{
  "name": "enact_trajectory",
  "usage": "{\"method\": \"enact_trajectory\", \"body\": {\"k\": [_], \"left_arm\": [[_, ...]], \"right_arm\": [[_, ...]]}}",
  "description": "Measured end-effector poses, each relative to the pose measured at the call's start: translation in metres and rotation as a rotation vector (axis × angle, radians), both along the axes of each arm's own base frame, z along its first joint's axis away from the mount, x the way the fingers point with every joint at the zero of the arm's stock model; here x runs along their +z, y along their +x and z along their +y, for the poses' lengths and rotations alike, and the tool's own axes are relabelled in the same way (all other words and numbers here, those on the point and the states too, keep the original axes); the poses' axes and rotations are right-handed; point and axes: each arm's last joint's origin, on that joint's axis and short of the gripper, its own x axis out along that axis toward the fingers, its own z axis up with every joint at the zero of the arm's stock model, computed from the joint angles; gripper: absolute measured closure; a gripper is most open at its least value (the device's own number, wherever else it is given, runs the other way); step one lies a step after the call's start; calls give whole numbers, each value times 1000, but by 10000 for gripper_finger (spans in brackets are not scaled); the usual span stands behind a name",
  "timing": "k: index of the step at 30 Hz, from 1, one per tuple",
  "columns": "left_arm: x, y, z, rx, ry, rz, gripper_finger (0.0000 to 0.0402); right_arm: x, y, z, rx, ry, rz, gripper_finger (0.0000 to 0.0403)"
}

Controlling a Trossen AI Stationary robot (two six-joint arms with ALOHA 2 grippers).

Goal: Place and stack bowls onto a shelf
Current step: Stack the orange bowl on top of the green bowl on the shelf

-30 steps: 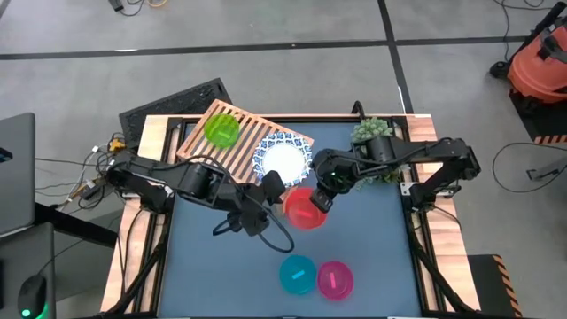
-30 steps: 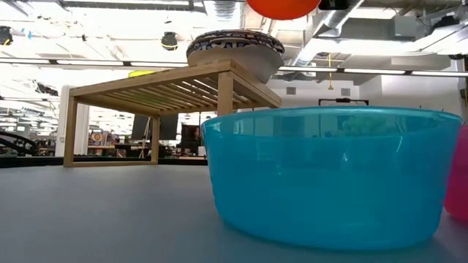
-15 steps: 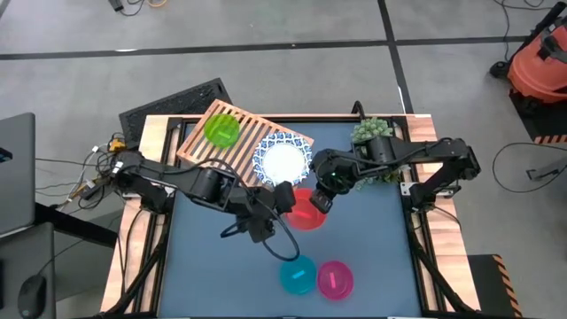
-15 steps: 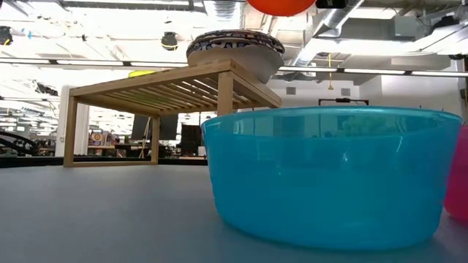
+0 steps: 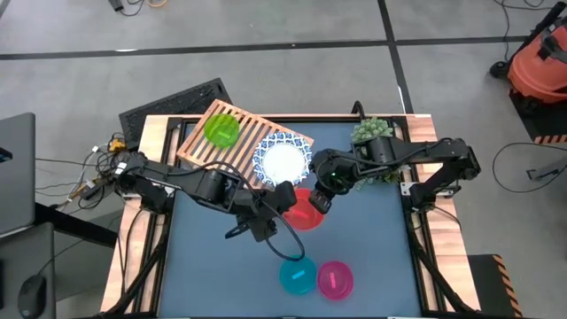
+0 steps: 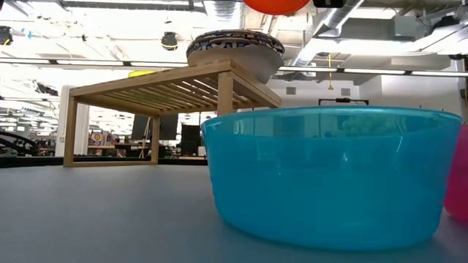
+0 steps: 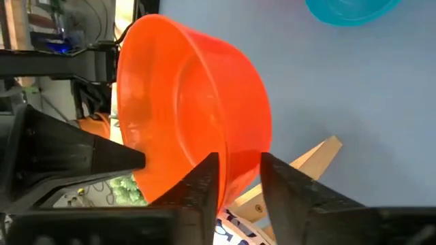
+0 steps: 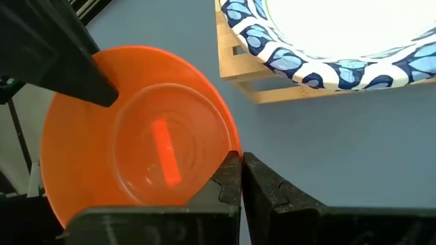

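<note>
— Grey-blue tabletop (image 5: 213,266), wooden frame round it, workshop ceiling lights behind. Where is the red bowl (image 5: 304,207)?

— Held up off the table near the middle, just in front of the shelf (image 5: 241,135). Only the right arm has it. The right gripper (image 5: 322,203) pinches the rim on its side, fingers (image 8: 227,178) closed tight on the thin wall. The left gripper (image 5: 282,197) is at the opposite rim, one finger (image 7: 204,178) inside the wall and one outside, still closing on it.

— So it hangs from the right gripper?

— Yes. From table level only its underside (image 6: 276,5) shows at the top edge, well above everything else.

— And the shelf?

— At the far left part of the table, angled. A green bowl (image 5: 221,129) sits on its slats towards the far end. A white bowl with a blue patterned rim (image 5: 283,159) sits at the near corner, overhanging the edge; whether it is one or a stack I cannot tell.

— The other bowls?

— A teal bowl (image 5: 298,275) and a magenta bowl (image 5: 335,278) stand side by side on the table near the front edge, almost touching, well apart from the red one.

— Anything else?

— A green bushy plant (image 5: 372,133) at the far right corner, beside the right arm, and an orange vacuum (image 5: 539,64) on the floor beyond.
</note>
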Motion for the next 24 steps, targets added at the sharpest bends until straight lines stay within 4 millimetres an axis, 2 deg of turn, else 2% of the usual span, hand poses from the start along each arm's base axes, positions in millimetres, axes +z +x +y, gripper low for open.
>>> {"method": "enact_trajectory", "body": {"k": [7, 15, 24], "left_arm": [[-1, -1, 1, -42, -2, 21, 392], [-1, 1, 2, -40, -14, 16, 400], [0, 1, 2, 10, -51, -1, 401]], "right_arm": [[2, 2, 0, 2, 2, -28, 377], [3, 3, 0, 35, -26, -55, 331], [4, 5, -5, 50, -47, -68, 229]]}}
